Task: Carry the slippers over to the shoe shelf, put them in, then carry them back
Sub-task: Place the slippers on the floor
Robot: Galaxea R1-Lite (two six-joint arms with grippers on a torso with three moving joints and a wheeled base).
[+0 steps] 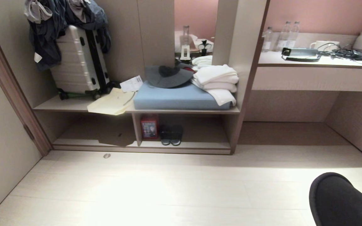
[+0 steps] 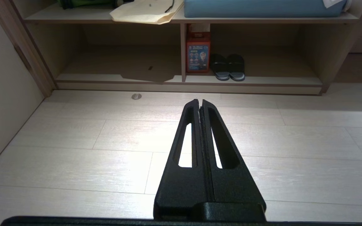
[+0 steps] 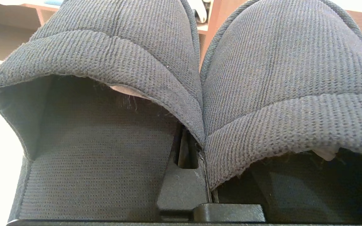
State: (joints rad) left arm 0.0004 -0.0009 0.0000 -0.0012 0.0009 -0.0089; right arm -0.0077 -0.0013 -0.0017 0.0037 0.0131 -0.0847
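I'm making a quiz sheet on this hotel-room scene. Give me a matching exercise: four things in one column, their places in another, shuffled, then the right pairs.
Things:
1. slippers
2. dark pair
3. suitcase
4. towels

Places:
A. on the blue cushion
B. in the shoe shelf, beside the red box
C. upper shelf, far left, under clothes
D. clamped in the right gripper

Pairs: 1-D, 2-B, 3-C, 4-A
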